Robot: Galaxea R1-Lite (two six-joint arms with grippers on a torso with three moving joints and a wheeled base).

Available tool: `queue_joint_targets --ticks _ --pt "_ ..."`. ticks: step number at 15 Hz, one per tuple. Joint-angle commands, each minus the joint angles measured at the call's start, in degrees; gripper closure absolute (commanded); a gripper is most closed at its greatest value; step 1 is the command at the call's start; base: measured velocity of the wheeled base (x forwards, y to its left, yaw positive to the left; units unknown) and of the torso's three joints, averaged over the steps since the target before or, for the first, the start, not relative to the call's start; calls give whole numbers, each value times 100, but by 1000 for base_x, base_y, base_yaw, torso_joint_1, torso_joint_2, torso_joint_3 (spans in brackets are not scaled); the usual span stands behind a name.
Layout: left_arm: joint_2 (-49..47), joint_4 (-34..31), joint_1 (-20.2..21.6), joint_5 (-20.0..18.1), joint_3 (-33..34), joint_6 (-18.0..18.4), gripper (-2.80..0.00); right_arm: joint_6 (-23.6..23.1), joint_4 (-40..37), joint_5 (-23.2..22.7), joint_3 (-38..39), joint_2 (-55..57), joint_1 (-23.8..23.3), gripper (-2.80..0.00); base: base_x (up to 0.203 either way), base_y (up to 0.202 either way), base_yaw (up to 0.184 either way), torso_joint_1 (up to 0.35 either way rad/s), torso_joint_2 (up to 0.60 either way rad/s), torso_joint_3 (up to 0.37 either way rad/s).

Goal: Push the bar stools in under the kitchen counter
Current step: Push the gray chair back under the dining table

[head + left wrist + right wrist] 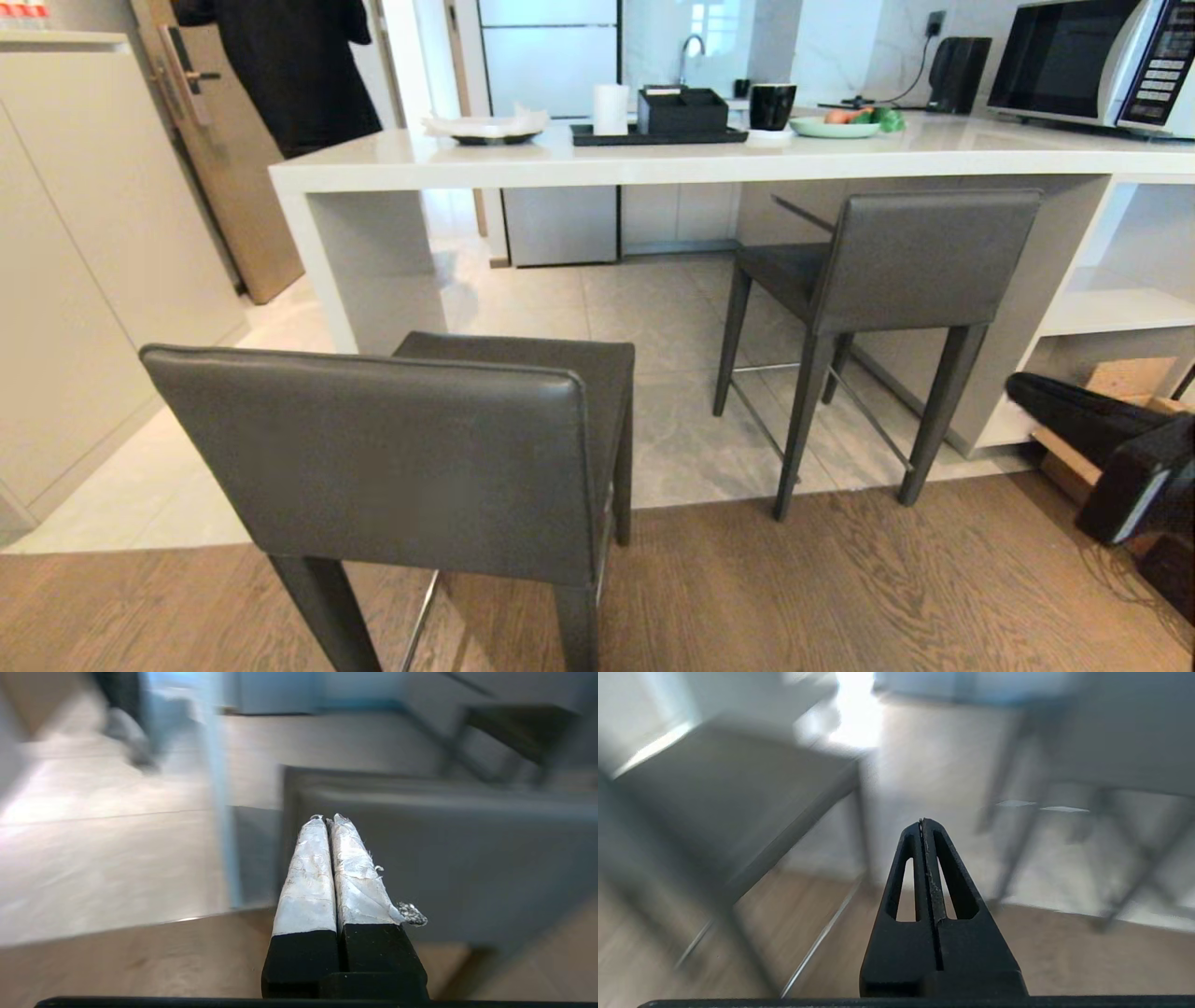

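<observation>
The near stool [392,448] stands out on the floor, well short of the surface [709,159], and with the left gripper [329,821] and right gripper [923,822] both pinched shut and empty, a high push could tip it.

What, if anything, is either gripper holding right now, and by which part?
Nothing is held. The left gripper and the right gripper are both shut on air, short of the near bar stool.
</observation>
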State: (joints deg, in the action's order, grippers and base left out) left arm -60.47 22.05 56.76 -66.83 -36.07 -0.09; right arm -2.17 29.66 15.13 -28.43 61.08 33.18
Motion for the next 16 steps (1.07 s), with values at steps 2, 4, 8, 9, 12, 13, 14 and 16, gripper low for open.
queue_joint_targets --ticks 2,4,8,9,12,13,14,16 --pt "-806 30 -219 -595 27 358 0 6 -99 28 -254 946 1003 0 0 0 0 0 0 0" --pt "-1383 128 -919 -254 83 480 0 261 -141 48 -633 1415 1274 0 0 0 0 0 0 0" --pt "-2857 1754 -1854 986 157 502 0 1189 -386 160 -1024 1925 1560 0 0 0 0 0 0 0" --pt "-3136 2238 -1946 1215 147 488 0 1255 -382 173 -1024 1925 1626 0 0 0 0 0 0 0" --pt "-3624 2530 -1902 1590 -85 485 0 1365 -382 344 -1029 2009 1870 0 0 0 0 0 0 0" --pt "-3799 2593 -1920 1689 -225 495 0 1367 -376 408 -1032 2121 2010 0 0 0 0 0 0 0" --pt "-3964 2718 -2025 1741 -331 499 0 1368 -366 463 -1045 2280 2103 0 0 0 0 0 0 0" --pt "-4183 2917 -2383 1793 -381 493 0 1377 -330 508 -1189 2638 2150 0 0 0 0 0 0 0"
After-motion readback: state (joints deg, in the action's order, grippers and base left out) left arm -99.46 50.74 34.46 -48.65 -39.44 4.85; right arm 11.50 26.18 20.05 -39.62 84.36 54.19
